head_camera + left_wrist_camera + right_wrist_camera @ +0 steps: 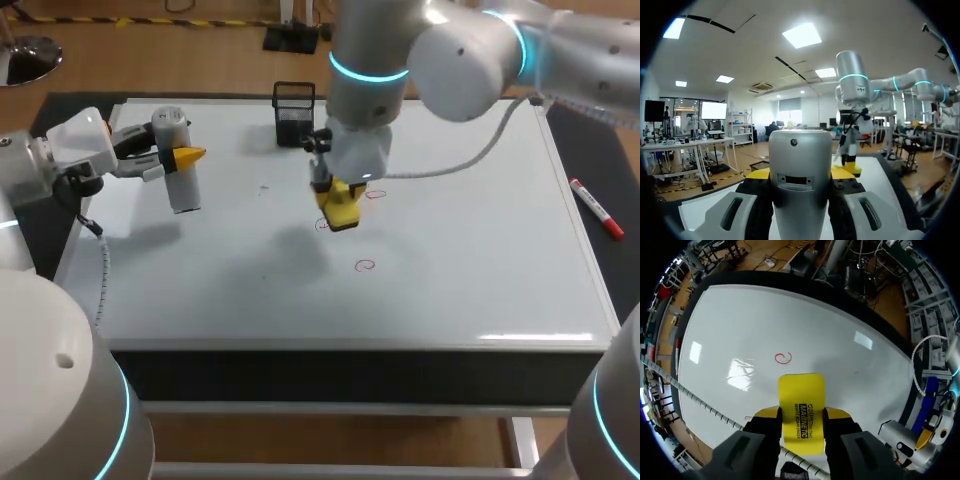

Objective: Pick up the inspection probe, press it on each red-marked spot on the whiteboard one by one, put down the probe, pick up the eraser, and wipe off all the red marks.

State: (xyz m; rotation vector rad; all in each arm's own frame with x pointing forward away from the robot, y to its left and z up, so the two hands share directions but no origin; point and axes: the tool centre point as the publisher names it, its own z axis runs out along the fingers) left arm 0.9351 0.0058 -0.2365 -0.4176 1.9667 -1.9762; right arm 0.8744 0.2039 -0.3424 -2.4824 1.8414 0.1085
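Near the middle of the whiteboard [470, 240], the yellow eraser [342, 212] is pinched between the fingers of the right gripper [340, 200], which points down at the board. The eraser is held clear of the surface. One red mark [364, 265] lies just ahead of it on the near side, another [375, 194] just beside it towards the far side, and a third [322, 225] shows at its left edge. Well to the left, the left gripper [178, 160] is clamped on the silver probe [183, 190], its fingers on both sides of it. A black holder [294, 112] stands at the far edge. A red marker [597, 208] lies beside the board's right edge.
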